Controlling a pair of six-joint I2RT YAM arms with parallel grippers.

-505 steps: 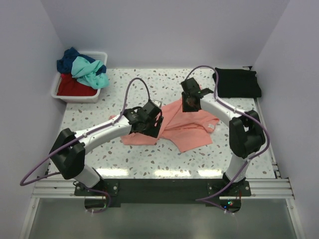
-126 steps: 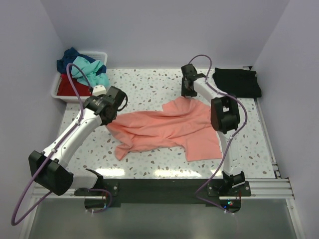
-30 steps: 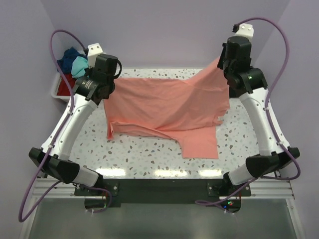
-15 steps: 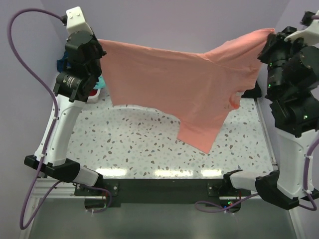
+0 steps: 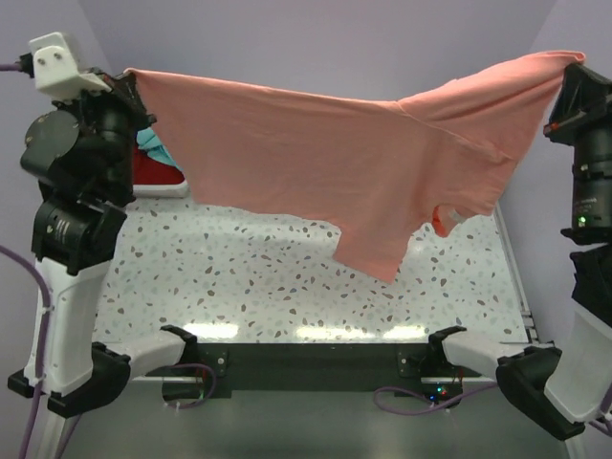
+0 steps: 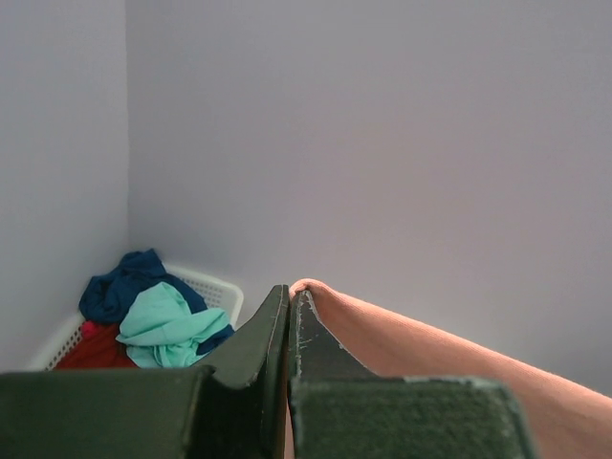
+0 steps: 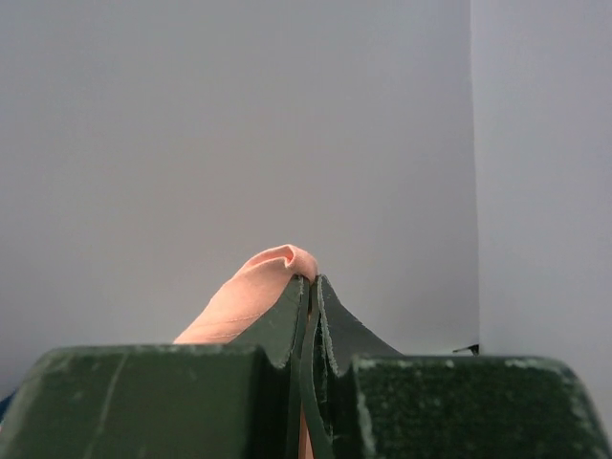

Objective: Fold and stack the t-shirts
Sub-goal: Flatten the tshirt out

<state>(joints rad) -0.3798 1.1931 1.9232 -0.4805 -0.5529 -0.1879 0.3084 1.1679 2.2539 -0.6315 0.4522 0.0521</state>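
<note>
The left claw (image 6: 290,293) is pinching the salmon-pink t-shirt (image 5: 325,153) at the top view's upper left. The right claw (image 7: 313,280) is clamping it at upper right, the cloth hanging spread between them.

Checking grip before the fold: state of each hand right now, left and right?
Left hand: closed, pinching one end of the salmon-pink t-shirt.
Right hand: closed, pinching the opposite end of it.

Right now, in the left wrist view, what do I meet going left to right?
white bin holding loose t-shirts → left fingers, shut on cloth → salmon-pink t-shirt, running off the right edge
</note>
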